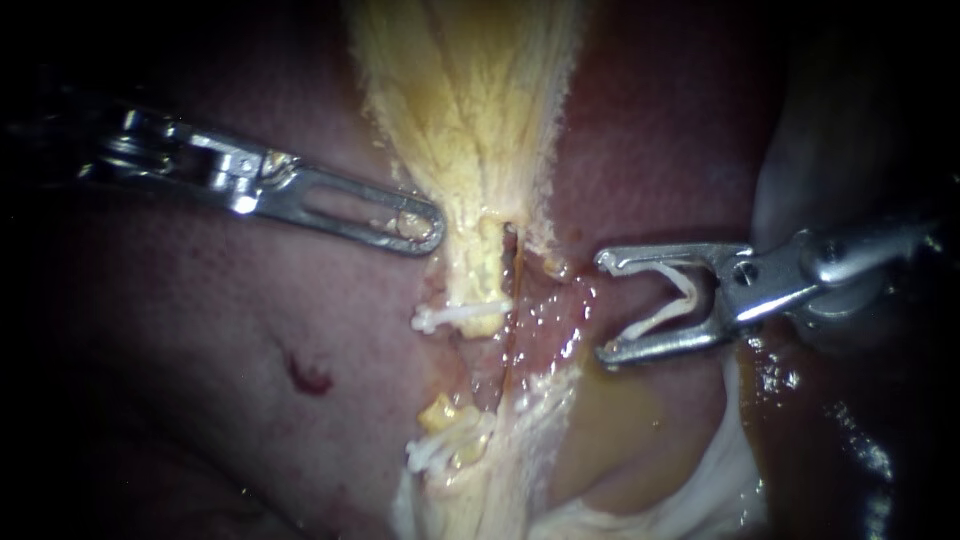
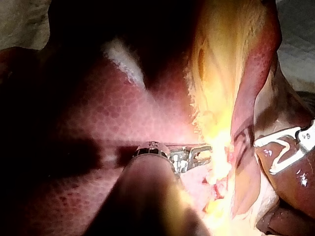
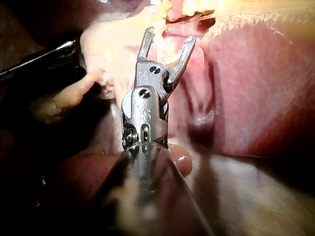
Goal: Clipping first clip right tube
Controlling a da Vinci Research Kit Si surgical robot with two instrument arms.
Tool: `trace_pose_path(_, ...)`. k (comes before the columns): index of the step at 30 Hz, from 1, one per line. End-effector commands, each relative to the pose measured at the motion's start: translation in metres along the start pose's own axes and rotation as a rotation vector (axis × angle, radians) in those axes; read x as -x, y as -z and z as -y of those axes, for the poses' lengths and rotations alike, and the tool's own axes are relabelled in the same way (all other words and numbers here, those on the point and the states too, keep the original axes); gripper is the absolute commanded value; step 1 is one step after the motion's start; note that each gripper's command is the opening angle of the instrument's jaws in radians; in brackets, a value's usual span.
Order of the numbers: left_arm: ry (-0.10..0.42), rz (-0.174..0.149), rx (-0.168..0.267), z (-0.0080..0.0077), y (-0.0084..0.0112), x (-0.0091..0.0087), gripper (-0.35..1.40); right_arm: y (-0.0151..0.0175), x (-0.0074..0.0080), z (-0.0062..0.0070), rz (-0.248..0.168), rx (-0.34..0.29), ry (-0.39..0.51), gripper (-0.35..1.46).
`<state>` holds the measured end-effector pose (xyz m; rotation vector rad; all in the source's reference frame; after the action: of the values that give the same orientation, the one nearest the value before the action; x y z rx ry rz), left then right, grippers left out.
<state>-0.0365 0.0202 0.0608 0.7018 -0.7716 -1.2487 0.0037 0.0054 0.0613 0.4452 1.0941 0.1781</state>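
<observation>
Your left instrument point(image 1: 425, 228): pincer pressed together, tip against frayed yellow tissue point(image 1: 470, 120).
Your right instrument point(image 1: 603, 307): pincer spread, both halves holding a white V-shaped clip point(image 1: 668, 303), near the thin brown tube point(image 1: 514, 290), apart.

— How is the left instrument point(image 1: 432, 228) placed?
— It is brought in from the left, with the shaft nearly level and dipping a little toward the tip. Its end effector point(image 2: 199, 155) is seen flat-on, the slotted face turned to the endoscope.
— And the right instrument point(image 1: 602, 308)?
— It is brought in from the right. The jaws are spread in a wide fork, and a white clip point(image 1: 680, 296) is seated between them, touched by both. The two tips are set apart.
</observation>
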Motion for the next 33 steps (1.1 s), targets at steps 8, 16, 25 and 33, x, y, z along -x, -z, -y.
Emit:
trace_pose_path(8,0.006,0.005,0.007,0.0004,0.0046,0.0010,-0.35,0.0000,-0.0001,0.0000,0.000,0.000,0.000,0.50)
trace_pose_path(16,0.018,0.038,0.002,0.0010,0.0080,0.0023,-0.35,-0.0001,-0.0002,0.0000,0.000,0.001,0.000,0.50)
trace_pose_path(25,0.020,0.042,0.006,0.0016,0.0080,0.0020,-0.35,-0.0015,0.0002,0.0002,-0.001,-0.014,0.004,0.50)
trace_pose_path(33,0.020,0.043,0.007,0.0018,0.0080,0.0018,-0.35,-0.0059,0.0029,0.0005,0.002,-0.033,-0.040,0.50)
